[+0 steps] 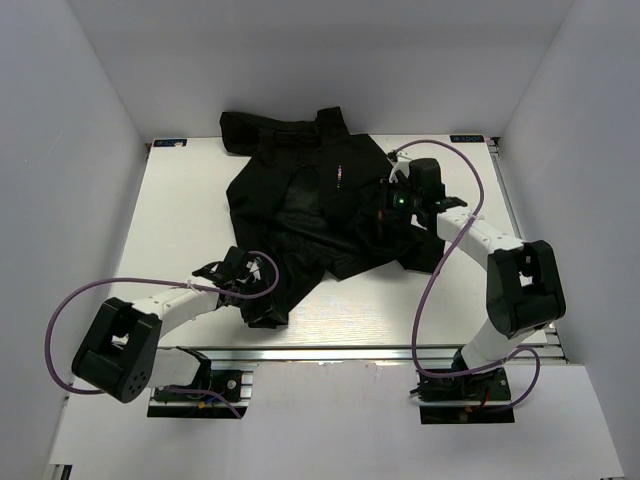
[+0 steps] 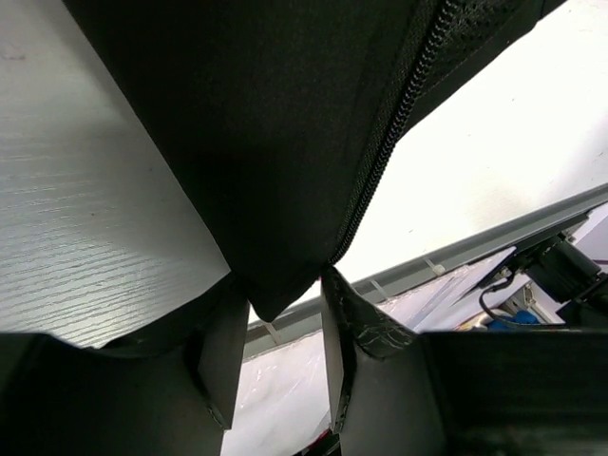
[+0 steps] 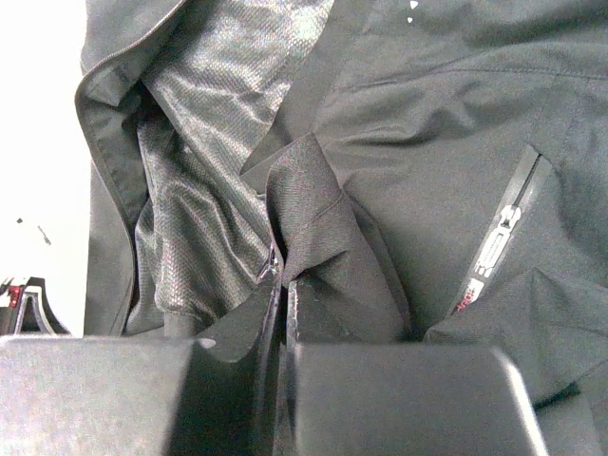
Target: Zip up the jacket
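Top external view shows the jacket (image 1: 300, 200) spread in a rumpled heap over the middle of the tabletop (image 1: 190, 190), its collar end reaching the tabletop's far edge and its hem pointing toward the near edge. A small dotted mark (image 1: 339, 175) shows on the chest. The left end effector (image 1: 242, 273) sits over the near-left part of the tabletop, at the jacket's hem corner. In the left wrist view its fingers (image 2: 223, 356) stand partly apart, with the tip of that hem corner hanging between them. The zipper (image 2: 389, 142) runs down to the same tip. Light shows in the gap, so the fabric is not clamped. The right end effector (image 1: 390, 207) is over the right-middle of the tabletop, on the jacket's right side. From the right wrist view its jaws are closed together, pinching a raised fold of black fabric (image 3: 309, 218). Mesh lining (image 3: 209, 171) lies open to one side of the fold and a pocket zip (image 3: 499, 242) to the other.
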Robot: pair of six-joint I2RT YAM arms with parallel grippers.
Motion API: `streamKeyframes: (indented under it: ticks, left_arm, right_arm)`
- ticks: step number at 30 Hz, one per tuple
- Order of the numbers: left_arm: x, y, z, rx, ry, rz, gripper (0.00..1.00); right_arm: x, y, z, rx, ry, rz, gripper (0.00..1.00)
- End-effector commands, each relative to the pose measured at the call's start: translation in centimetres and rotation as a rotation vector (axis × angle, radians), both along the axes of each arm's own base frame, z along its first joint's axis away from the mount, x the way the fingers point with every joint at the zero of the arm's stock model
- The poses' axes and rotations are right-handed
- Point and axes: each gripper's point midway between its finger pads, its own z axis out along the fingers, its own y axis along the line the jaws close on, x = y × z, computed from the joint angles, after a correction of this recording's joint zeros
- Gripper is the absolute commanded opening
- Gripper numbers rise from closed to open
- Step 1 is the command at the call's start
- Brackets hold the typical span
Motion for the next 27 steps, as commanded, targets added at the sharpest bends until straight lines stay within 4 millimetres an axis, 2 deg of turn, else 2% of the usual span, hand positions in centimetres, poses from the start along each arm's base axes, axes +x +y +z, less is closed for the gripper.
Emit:
streamKeyframes:
  ticks: [1, 3, 7, 8, 10, 17, 18, 19, 20, 21, 23, 27]
  left_arm:
    - [0.2, 1.6, -1.3, 0.098, -0.045, -0.004, 0.46]
    - [0.5, 1.7, -1.0, 0.095, -0.066, 0.014, 0.44]
    - [1.4, 1.3, -0.2, 0.071, -0.123, 0.033, 0.27]
    - [1.6, 1.1, -0.2, 0.062, -0.131, 0.029, 0.15]
    - [2.0, 0.6, 0.1, 0.033, -0.151, 0.018, 0.03]
    - [2.2, -0.1, 1.0, -0.005, -0.19, -0.045, 0.0]
    - [2.1, 0.2, 1.1, 0.01, -0.191, -0.049, 0.12]
    - [2.1, 0.5, 1.1, 0.026, -0.191, -0.052, 0.34]
    - [2.1, 0.8, 1.1, 0.047, -0.186, -0.047, 0.48]
    - [2.0, 1.0, 1.1, 0.06, -0.182, -0.053, 0.56]
    - [2.1, 1.4, 1.1, 0.086, -0.183, -0.044, 0.61]
    - [2.8, 1.8, 1.4, 0.11, -0.212, -0.017, 0.6]
  right_arm:
    - [0.0, 0.5, 2.5, 0.042, -0.071, 0.013, 0.0]
    - [-0.1, 0.5, 2.4, 0.04, -0.069, 0.012, 0.0]
    - [-0.5, 0.4, 2.2, 0.035, -0.075, 0.028, 0.0]
    - [-0.9, 0.5, 2.1, 0.036, -0.075, 0.047, 0.0]
    - [-1.3, 0.5, 1.9, 0.038, -0.072, 0.062, 0.0]
    - [-2.7, 0.2, 1.3, 0.029, -0.071, 0.084, 0.0]
    - [-2.8, 0.2, 1.2, 0.028, -0.069, 0.082, 0.0]
    - [-2.9, 0.1, 1.2, 0.03, -0.073, 0.082, 0.0]
    - [-3.0, 0.1, 1.3, 0.032, -0.073, 0.08, 0.0]
    - [-3.0, 0.1, 1.1, 0.032, -0.068, 0.078, 0.0]
    - [-3.1, 0.1, 0.9, 0.034, -0.06, 0.08, 0.0]
    - [-3.3, 0.3, 1.1, 0.045, -0.06, 0.088, 0.0]
